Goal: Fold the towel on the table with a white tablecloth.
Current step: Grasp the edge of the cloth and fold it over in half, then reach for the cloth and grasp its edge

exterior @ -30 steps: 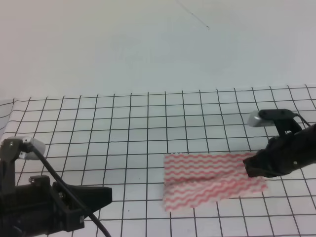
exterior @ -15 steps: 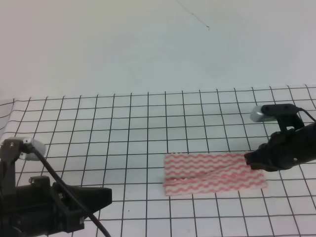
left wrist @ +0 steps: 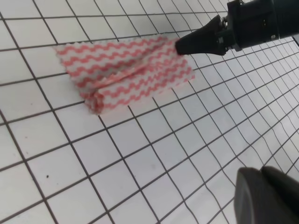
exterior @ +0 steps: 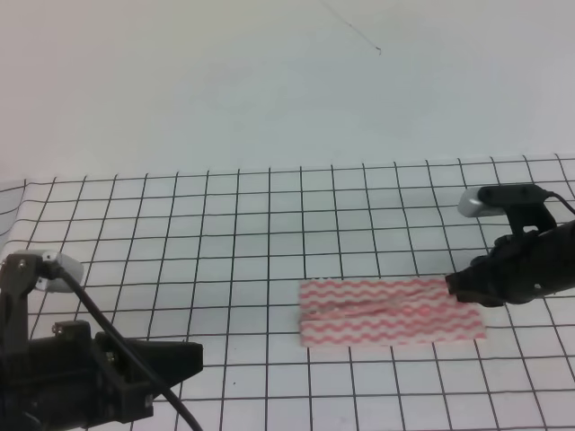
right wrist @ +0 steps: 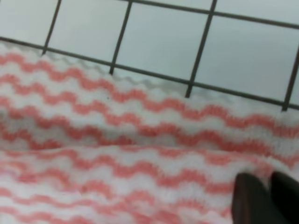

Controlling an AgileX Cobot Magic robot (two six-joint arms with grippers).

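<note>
The towel, pink-and-white wavy striped, lies as a narrow doubled strip on the table's grid tablecloth, right of centre. My right gripper sits low at the strip's far right corner, shut on the towel's edge; in the left wrist view its pointed tip meets the towel there. Seen from the right wrist, the fingertips press together on the striped towel. My left gripper hovers at the near left, well away from the towel, its fingers together and holding nothing.
The gridded cloth ends at a far edge against a plain pale wall. The left arm's black body and cable fill the near left corner. Bare grid squares surround the towel on all sides.
The right gripper carried the towel's near edge away from me and brought its right end close to the far edge, turning a loose, tented fold into a flat narrow strip. The left arm stayed put.
</note>
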